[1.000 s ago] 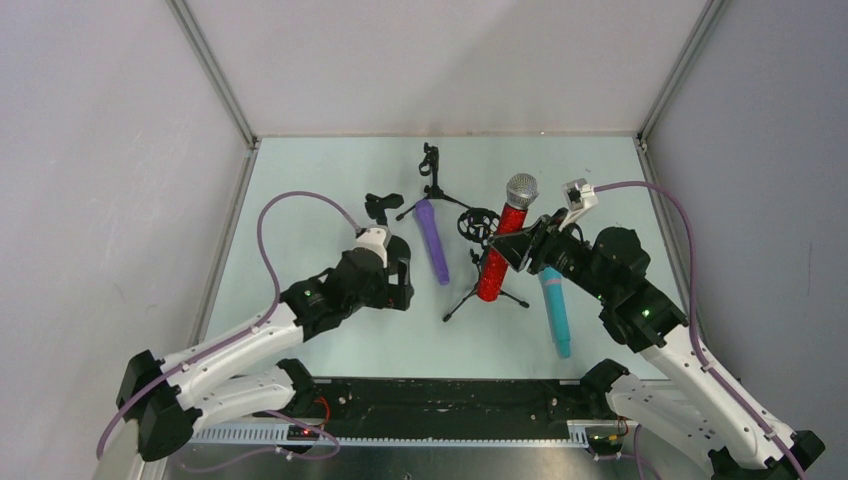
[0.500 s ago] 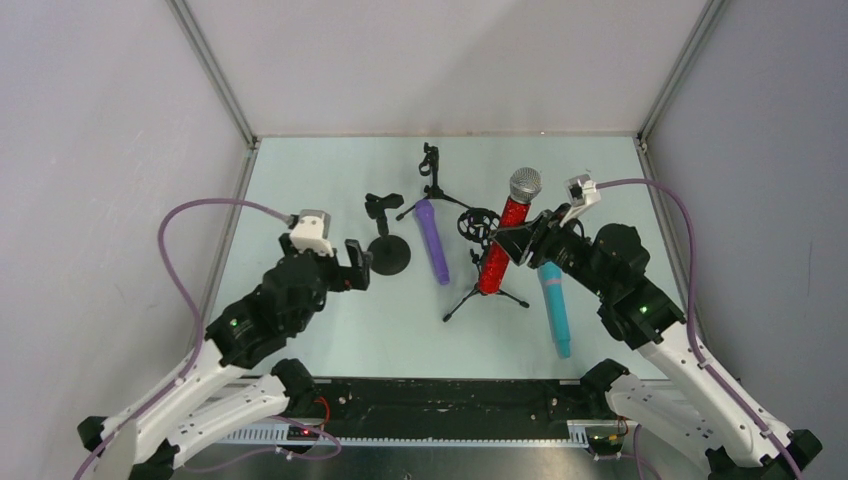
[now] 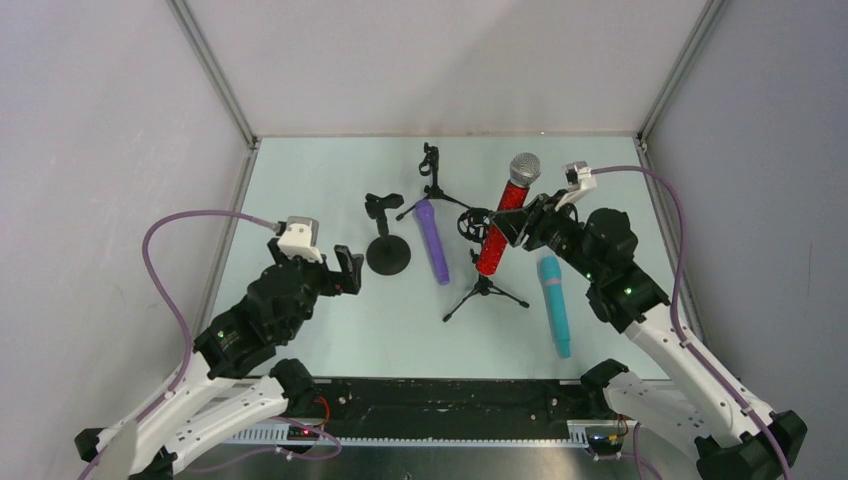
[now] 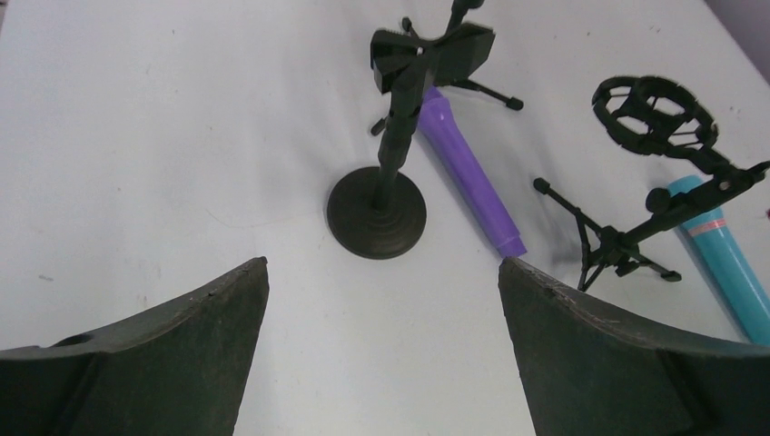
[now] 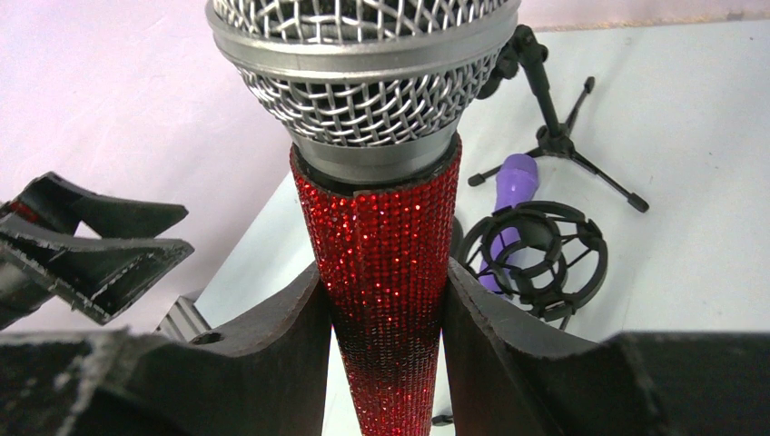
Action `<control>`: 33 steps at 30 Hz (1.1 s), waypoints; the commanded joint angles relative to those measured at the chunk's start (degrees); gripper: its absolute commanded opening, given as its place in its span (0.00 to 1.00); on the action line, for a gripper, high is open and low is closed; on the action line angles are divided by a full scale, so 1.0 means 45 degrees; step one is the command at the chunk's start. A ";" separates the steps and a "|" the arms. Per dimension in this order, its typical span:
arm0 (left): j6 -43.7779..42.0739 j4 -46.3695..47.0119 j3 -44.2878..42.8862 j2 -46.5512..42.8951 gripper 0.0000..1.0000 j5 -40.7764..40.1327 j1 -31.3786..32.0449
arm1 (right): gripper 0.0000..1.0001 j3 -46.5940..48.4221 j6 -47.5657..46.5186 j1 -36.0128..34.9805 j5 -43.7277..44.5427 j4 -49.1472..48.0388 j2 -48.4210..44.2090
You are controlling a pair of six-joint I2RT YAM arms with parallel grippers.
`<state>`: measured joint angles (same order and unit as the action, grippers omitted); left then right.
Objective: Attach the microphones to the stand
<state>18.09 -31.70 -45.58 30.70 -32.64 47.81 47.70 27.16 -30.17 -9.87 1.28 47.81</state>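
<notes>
My right gripper (image 3: 512,226) is shut on the glittery red microphone (image 3: 503,218) and holds it tilted above the table, silver mesh head (image 3: 524,168) up, beside the shock-mount ring (image 3: 477,222) of the tripod stand (image 3: 485,290). In the right wrist view the red microphone (image 5: 386,263) sits between my fingers (image 5: 272,345). The purple microphone (image 3: 432,240) lies on the table between the stands. The teal microphone (image 3: 555,305) lies at the right. My left gripper (image 3: 345,270) is open and empty, left of the round-base stand (image 3: 387,255), which also shows in the left wrist view (image 4: 377,213).
A small tripod stand (image 3: 432,170) with a clip stands at the back. The left wrist view shows the purple microphone (image 4: 468,168), the shock mount (image 4: 656,113) and the teal microphone (image 4: 726,263). Walls close in the table on three sides.
My left gripper has pulled back to the left, away from the round-base stand. My right gripper has moved the red microphone farther back.
</notes>
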 commanded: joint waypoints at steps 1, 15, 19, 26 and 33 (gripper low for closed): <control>0.0661 0.0022 0.0482 0.0163 1.00 0.0185 -0.0051 | 0.00 0.0317 0.0185 0.0309 -0.0352 -0.1629 0.0437; 0.0767 0.0015 0.0895 0.0481 1.00 0.0354 -0.0046 | 0.02 0.0435 0.0018 0.1173 -0.0590 -0.5764 0.2196; 0.0509 0.0024 0.0740 0.0646 1.00 0.0367 -0.0044 | 0.04 0.0999 -0.0513 0.1324 -0.0636 -0.5918 0.2785; -0.0120 -0.0086 0.0489 0.1009 1.00 0.0273 -0.0056 | 0.04 0.2002 -0.1265 0.1439 -0.0886 -0.5664 0.3900; -0.1091 -0.0717 0.0248 0.0867 1.00 -0.0525 -0.0054 | 0.01 0.2711 -0.2058 0.1433 -0.0960 -0.5168 0.4679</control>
<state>17.08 -33.71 -41.47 35.22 -31.57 47.81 56.18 21.26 -23.90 -13.85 -19.66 68.36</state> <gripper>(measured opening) 0.996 0.468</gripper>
